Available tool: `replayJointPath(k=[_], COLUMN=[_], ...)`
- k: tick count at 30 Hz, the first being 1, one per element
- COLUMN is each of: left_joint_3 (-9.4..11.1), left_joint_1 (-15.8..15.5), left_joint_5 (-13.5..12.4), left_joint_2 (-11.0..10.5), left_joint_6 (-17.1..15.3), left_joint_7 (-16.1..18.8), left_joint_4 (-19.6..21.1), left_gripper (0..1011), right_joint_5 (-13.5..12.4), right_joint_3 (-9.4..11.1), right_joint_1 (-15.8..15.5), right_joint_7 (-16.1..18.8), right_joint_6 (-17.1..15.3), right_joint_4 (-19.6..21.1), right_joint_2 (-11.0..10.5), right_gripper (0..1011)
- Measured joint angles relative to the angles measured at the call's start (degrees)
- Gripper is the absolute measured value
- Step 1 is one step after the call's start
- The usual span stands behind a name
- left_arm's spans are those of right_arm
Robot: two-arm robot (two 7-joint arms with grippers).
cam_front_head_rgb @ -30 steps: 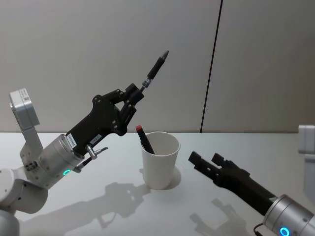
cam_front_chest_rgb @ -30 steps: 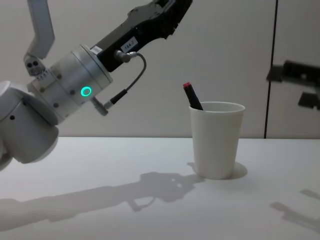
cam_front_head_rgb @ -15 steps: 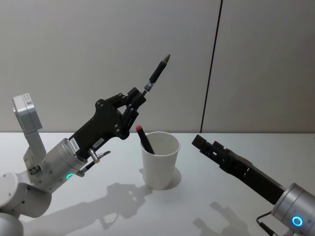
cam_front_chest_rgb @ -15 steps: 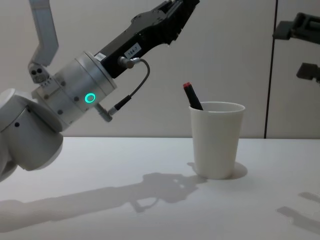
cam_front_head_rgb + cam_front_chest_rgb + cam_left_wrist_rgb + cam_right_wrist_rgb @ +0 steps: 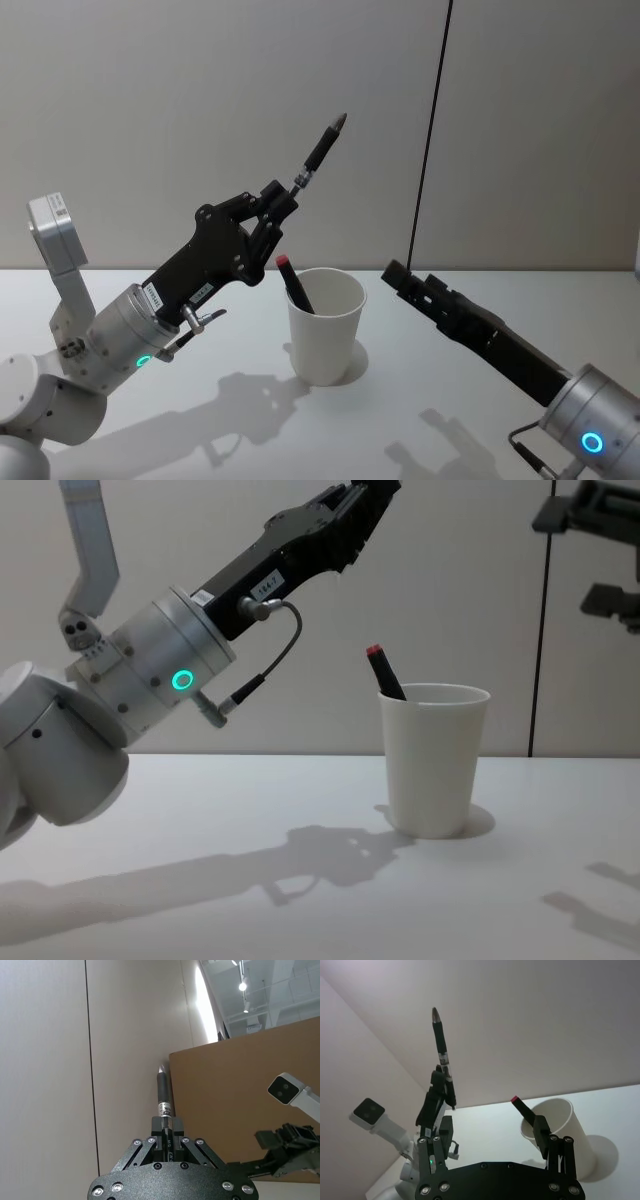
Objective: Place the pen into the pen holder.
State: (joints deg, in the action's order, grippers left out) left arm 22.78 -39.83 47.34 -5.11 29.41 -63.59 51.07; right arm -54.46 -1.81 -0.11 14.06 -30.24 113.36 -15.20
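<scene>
Pen [image 5: 320,150]: clamped in the left claw [image 5: 280,197]. Its dark barrel sticks out past the fingertips, slanting up and away with the tip uppermost. It is in the air, outside the cup.
Cup [image 5: 322,350]: white paper, upright on the table [image 5: 560,300]. It sits below and just ahead of the left claw's tips, between the two claws, touching neither.
Marker [image 5: 293,283]: dark body with a red cap, standing inside the cup. It leans on the rim on the side nearer the left claw — cap end above the rim, just under that claw's fingers.
Left claw: fingers together on the pen's lower end. The arm rises at a slant from the table's left side, and the claw is raised above the cup rim.
Right claw [image 5: 410,280]: fingers apart, nothing between them. It reaches in from the right and points toward the cup and the left claw, near the cup but apart from it — higher than the rim in the chest view.
Wall seam [image 5: 430,130]: a thin dark vertical line behind, above the right claw.
</scene>
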Motion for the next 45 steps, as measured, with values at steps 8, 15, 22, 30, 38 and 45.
replayJointPath(k=[8,15,22,30,38,45], left_joint_3=[0.0,-0.01,-0.01,-0.01,0.0,-0.01], left_joint_1=[0.03,0.03,0.03,0.02,0.02,0.03], left_joint_5=[0.06,0.11,0.11,0.11,0.11,0.1], left_joint_2=[0.04,0.07,0.08,0.09,0.08,0.08], left_joint_6=[0.0,0.0,0.0,0.0,0.0,0.0], left_joint_7=[-0.04,-0.08,-0.08,-0.08,-0.08,-0.08], left_joint_4=[-0.05,-0.1,-0.12,-0.12,-0.12,-0.11], left_gripper=[124,124,124,124,124,124], right_joint_5=[-1.15,-2.4,-2.49,-0.37,2.8,4.83], right_joint_3=[-0.94,-2.08,-3.42,-5.42,-7.8,-9.52], right_joint_1=[0.45,1.24,2.06,3.33,5.44,6.87], right_joint_7=[-0.9,-2.67,-4.07,-5.2,-6.46,-8.06], right_joint_6=[2.1,3.5,4.62,5.57,5.68,6.15], right_joint_4=[0.49,1.12,1.5,1.53,0.97,0.38], right_joint_2=[2.84,5.74,7.34,7.24,5.79,5.74], right_gripper=[1001,1001,1001,1001,1001,1001])
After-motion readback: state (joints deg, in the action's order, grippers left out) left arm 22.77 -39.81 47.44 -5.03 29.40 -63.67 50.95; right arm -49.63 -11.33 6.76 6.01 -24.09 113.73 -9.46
